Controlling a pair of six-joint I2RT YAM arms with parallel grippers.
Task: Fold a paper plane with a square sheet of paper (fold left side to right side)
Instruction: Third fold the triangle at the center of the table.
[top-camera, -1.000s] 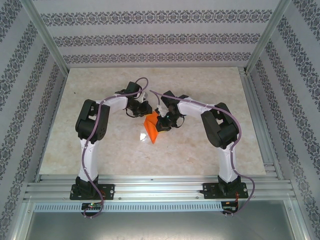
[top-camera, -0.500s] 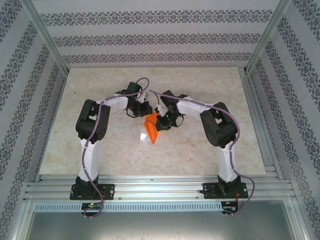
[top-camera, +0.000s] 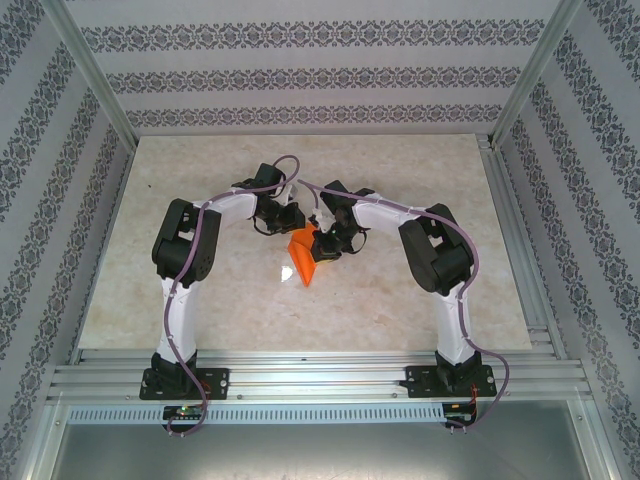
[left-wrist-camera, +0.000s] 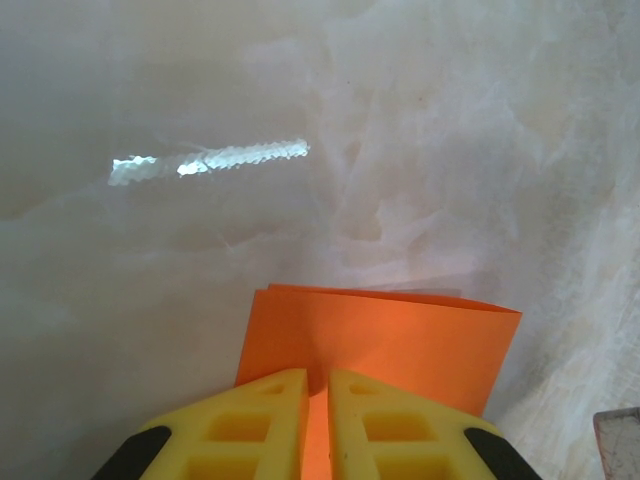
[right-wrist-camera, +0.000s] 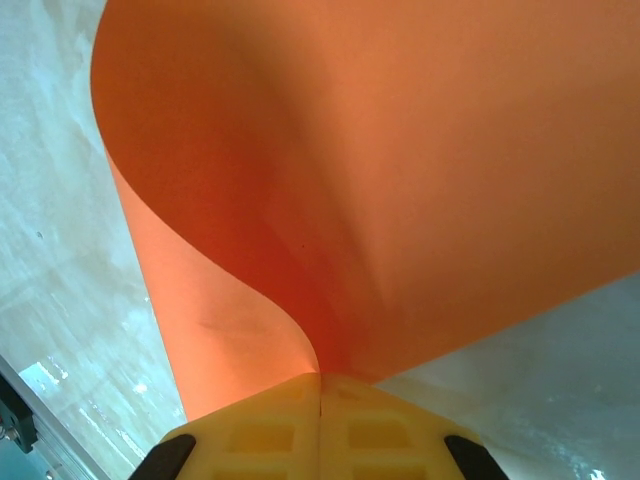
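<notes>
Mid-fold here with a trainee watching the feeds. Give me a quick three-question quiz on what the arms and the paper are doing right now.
1. True or false: the right gripper is shut on the orange paper.
2. Multiple choice: how many grippers pinch the paper? A) none B) one C) both
3. Short answer: in the right wrist view, does the paper rise from the gripper flat or curved?

Key
1. True: the paper comes straight out of the closed tips.
2. B: the left gripper only presses the paper down, with orange showing in the narrow slit between its tips.
3. Curved: it bows up and over from the pinch.
</notes>
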